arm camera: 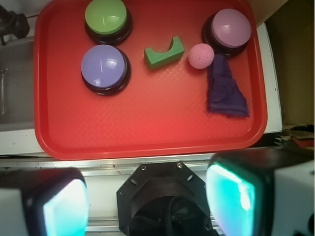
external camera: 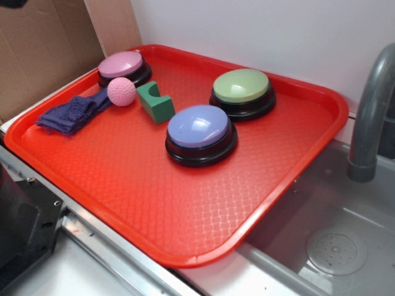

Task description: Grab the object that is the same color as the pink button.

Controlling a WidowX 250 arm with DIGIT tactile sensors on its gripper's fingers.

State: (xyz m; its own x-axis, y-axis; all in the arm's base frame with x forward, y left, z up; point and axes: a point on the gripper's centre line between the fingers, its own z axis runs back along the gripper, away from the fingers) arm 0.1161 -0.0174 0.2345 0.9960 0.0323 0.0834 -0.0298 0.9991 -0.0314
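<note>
Listing risks: pink ball (arm camera: pixel 201 55) lies on the red tray (arm camera: pixel 147 132), touching the purple cloth (arm camera: pixel 225 88) and just beside the pink button (arm camera: pixel 231 27), green block (arm camera: pixel 164 51) near. I judge it may roll off or the cloth snag. Round, so no long axis or facing. My tool (arm camera: pixel 147 196) hangs over the counter edge, pads apart, empty.

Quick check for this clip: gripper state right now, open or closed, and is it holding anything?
Gripper: open, jaws spread wide and empty, back off the tray's near edge; pink ball untouched.
</note>
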